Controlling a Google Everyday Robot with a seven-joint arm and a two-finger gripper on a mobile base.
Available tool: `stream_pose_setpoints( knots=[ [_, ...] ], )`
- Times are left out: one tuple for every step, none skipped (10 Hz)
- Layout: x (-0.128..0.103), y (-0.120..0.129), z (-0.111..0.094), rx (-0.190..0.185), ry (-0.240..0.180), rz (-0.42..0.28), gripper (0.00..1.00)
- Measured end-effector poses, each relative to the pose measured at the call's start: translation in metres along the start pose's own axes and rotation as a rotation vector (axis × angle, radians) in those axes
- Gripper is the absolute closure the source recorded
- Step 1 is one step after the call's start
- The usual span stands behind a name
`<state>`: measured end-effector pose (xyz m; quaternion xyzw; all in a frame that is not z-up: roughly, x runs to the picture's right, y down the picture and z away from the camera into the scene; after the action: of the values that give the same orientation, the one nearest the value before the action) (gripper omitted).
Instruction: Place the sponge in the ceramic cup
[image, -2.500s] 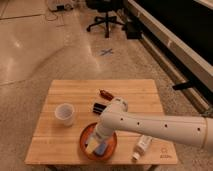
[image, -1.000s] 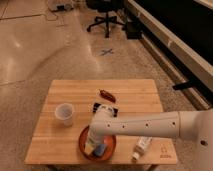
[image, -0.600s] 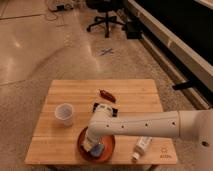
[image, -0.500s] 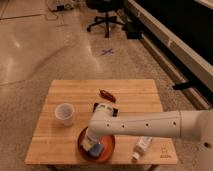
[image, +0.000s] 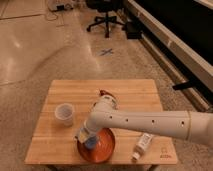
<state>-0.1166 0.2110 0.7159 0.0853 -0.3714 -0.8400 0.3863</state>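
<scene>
The blue-grey sponge is at the left side of the orange plate, near the table's front edge. My gripper reaches down from the white arm and is shut on the sponge, hiding its upper part. I cannot tell whether the sponge still touches the plate. The white ceramic cup stands upright to the upper left of the gripper, a short way off, with nothing seen inside it.
A white plastic bottle lies to the right of the plate. A red and dark object sits mid-table, partly behind my arm. The wooden table has edges close on all sides. An office chair stands on the floor far behind.
My gripper has shifted left over the plate, from its middle to its left side. The sponge has moved left with it. The cup and bottle stay put.
</scene>
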Motion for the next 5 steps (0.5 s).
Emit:
stream_pose_setpoints(
  knots=[
    [0.015, -0.007, -0.008, 0.025, 0.03, -0.023, 1.0],
    [0.033, -0.013, -0.017, 0.051, 0.063, -0.049, 1.0],
    [0.046, -0.016, -0.023, 0.069, 0.085, -0.07, 1.0],
    [0.056, -0.018, -0.026, 0.08, 0.1, -0.087, 1.0],
    [0.071, -0.02, -0.029, 0.094, 0.117, -0.112, 1.0]
  ],
)
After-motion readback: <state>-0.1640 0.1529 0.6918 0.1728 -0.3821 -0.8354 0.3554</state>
